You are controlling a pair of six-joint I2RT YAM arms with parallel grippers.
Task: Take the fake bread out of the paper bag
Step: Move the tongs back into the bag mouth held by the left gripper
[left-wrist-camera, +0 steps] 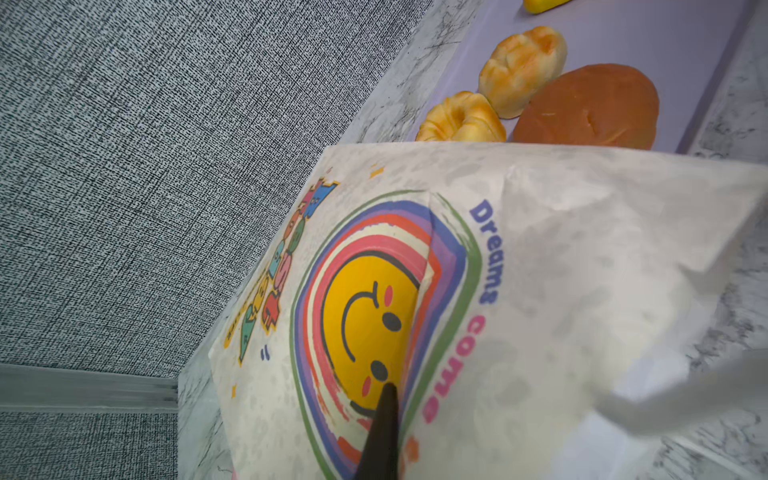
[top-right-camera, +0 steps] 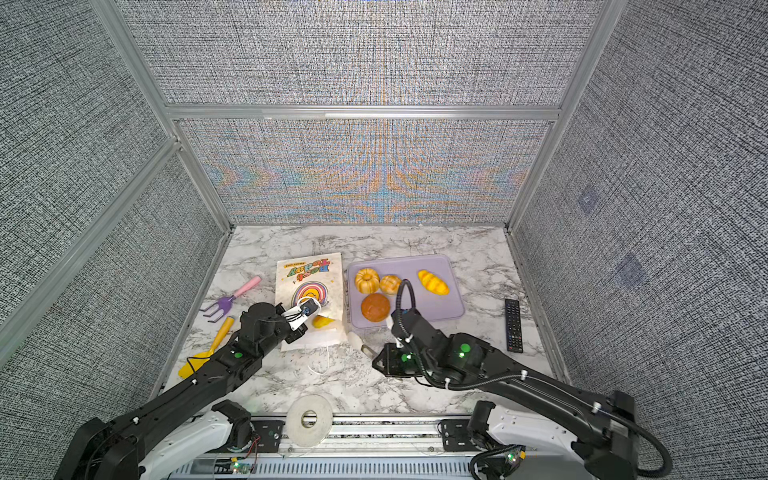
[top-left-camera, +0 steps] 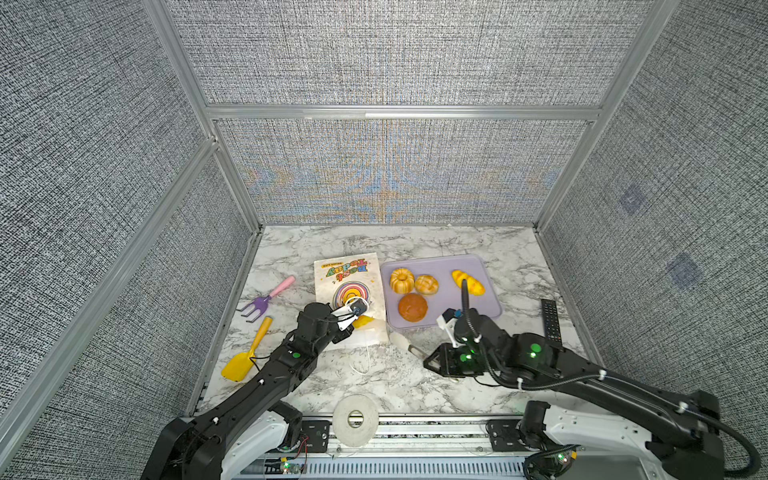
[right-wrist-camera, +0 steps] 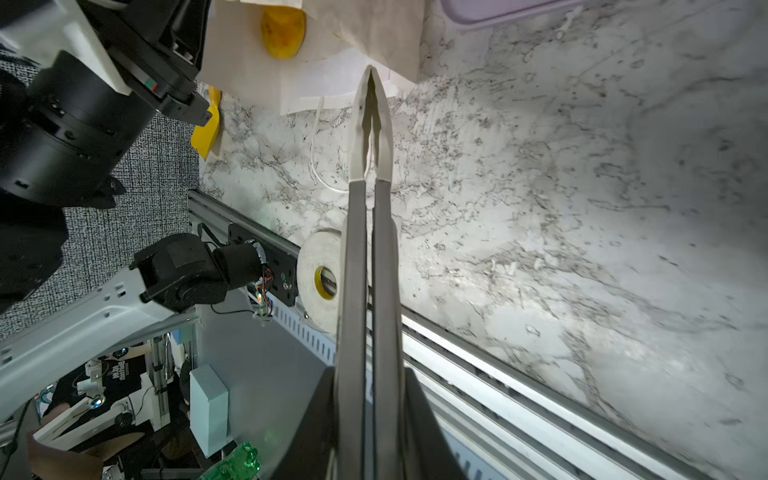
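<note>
Paper bag (top-left-camera: 328, 291) print reads "Best Today", "Dreams come". It lies flat on the marble-look table (top-left-camera: 395, 386). Left gripper (left-wrist-camera: 385, 411) is clenched on its upper wall. Right gripper (top-left-camera: 432, 360) clamps tongs (right-wrist-camera: 370, 124), tips together at the bag's edge. One yellow fake bread (top-left-camera: 365, 322) sits in the bag mouth. Ring bun (top-left-camera: 402, 280), scored roll (top-left-camera: 426, 284), brown bun (top-left-camera: 412, 307) and striped roll (top-left-camera: 468, 282) are on the lilac tray (top-left-camera: 440, 264). Grey weave walls (top-left-camera: 374, 62).

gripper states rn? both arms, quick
Left gripper: shut, pinching the paper bag by its upper wall near the mouth.
Right gripper: shut on the tongs; their tips are together, empty.
</note>
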